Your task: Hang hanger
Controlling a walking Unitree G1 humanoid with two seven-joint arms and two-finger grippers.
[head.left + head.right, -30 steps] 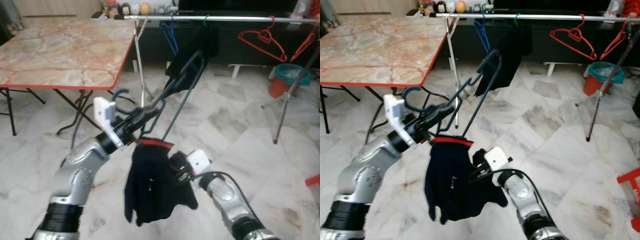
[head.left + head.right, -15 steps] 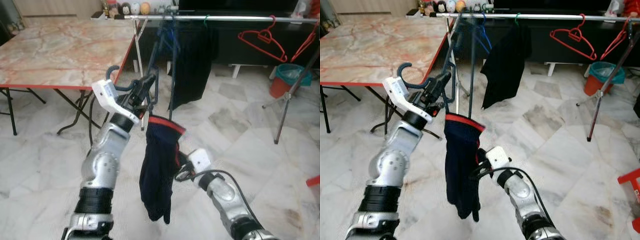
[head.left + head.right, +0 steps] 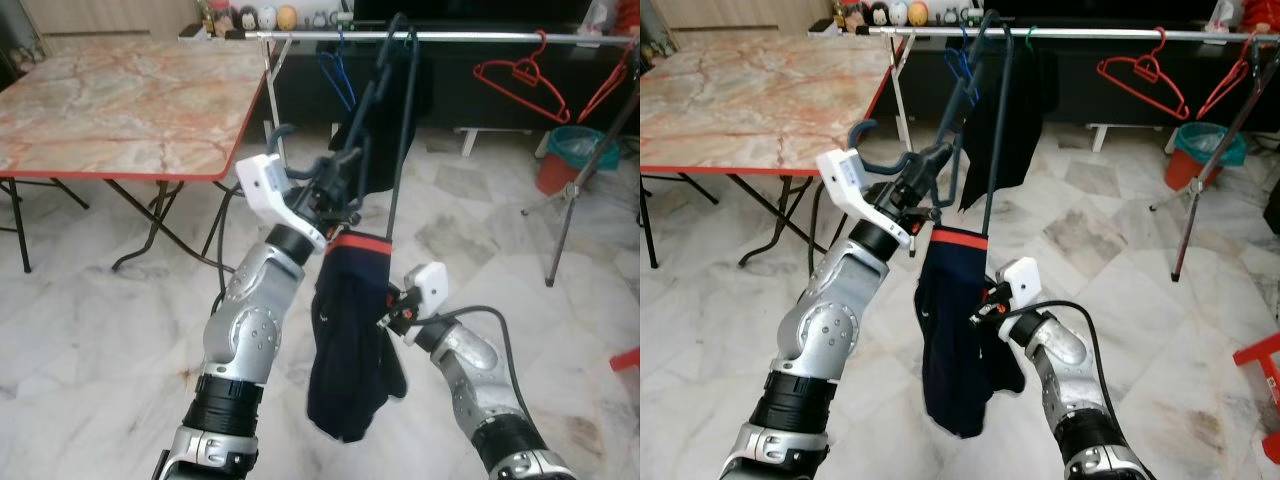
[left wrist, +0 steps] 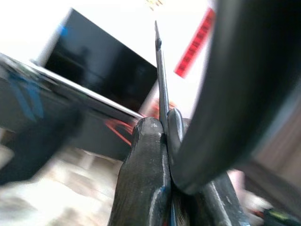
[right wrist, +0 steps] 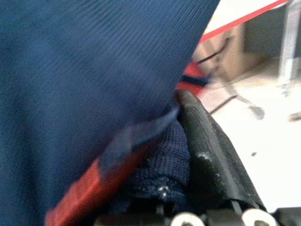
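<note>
Left eye view shows the left end effector [image 3: 335,185] clenched on the dark wire hanger [image 3: 385,120] carrying a navy red-banded garment [image 3: 345,330], which the right end effector [image 3: 392,312] pinches, below the silver rail [image 3: 470,37]; hooking remains.

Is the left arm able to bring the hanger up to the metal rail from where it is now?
Probably yes. The left pincer grips the hanger, whose upper end already rises to the rail; no obstacle shows between them.

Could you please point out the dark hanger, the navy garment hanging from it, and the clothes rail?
dark hanger [image 3: 392,130], left eye view, on its long side bar.
navy garment [image 3: 345,340], left eye view, mid-cloth.
clothes rail [image 3: 470,36], left eye view, bare stretch of the bar.
</note>
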